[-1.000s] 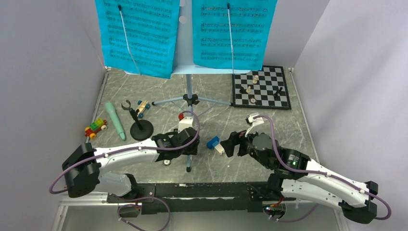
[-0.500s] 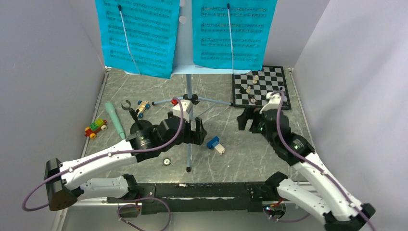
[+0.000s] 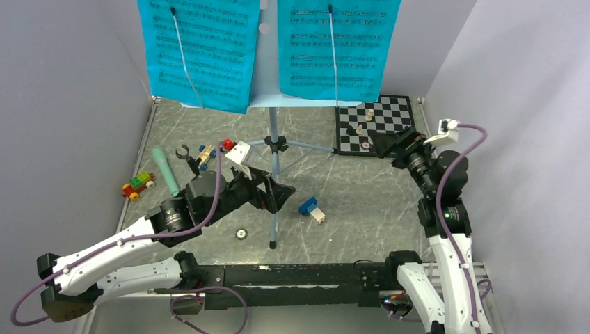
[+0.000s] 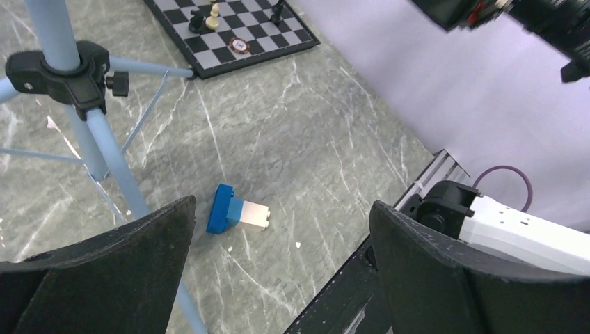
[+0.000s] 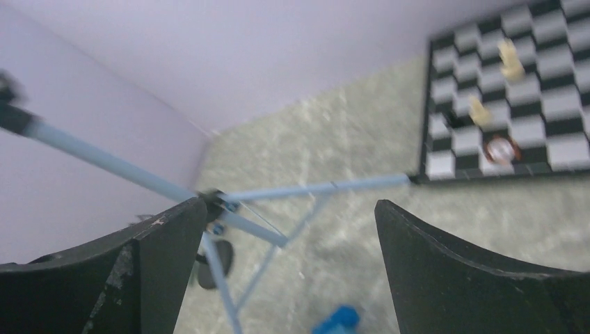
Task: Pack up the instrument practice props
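The pale-blue tripod music stand stands at mid-table, with two cyan sheet-music pages on its desk. The mint-green toy microphone lies at the left. Only the clip of the black mic stand shows; my left arm hides its base. My left gripper is open and empty, raised in front of the stand's pole. The left wrist view shows the tripod hub and the gripper. My right gripper is open and empty, raised by the chessboard. In the right wrist view the gripper faces the tripod legs.
The chessboard with pieces lies at the back right, also in both wrist views. A blue-white block lies near the stand's front leg. Toy cars sit at the left. A small round disc lies in front.
Both arms have risen from the table. The left gripper has pulled back and up in front of the pole. The right gripper has swung right and up to the chessboard's near edge.
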